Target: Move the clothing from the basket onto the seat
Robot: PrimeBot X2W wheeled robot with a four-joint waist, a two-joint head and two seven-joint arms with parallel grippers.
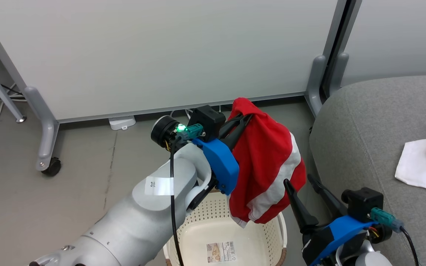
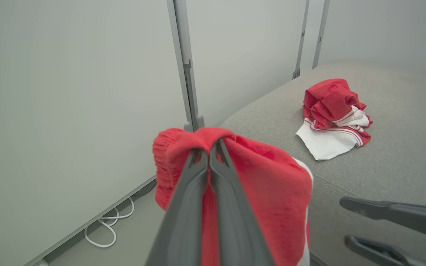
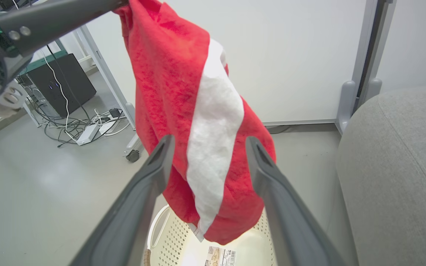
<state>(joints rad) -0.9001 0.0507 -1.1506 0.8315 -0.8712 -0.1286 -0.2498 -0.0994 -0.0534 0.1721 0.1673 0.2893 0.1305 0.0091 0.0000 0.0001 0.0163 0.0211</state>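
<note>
My left gripper [image 1: 243,119] is shut on the top of a red garment with a white stripe [image 1: 268,166], which hangs above the cream basket [image 1: 272,236]. The pinched fabric also bulges around the shut fingers [image 2: 213,147] in the left wrist view. The basket's inside holds just its label [image 1: 220,252]. My right gripper [image 1: 298,181] stands open just right of the hanging garment [image 3: 198,122], fingers apart and touching nothing. A second red and white garment [image 2: 333,118] lies bunched on the grey sofa seat [image 1: 375,140] at the right.
White partition panels on grey wheeled legs [image 1: 46,147] stand behind the basket. Cables and a power strip [image 3: 87,131] lie on the floor to the left, next to a dark box [image 3: 61,87]. The sofa's rounded edge [image 1: 318,136] is close beside the basket.
</note>
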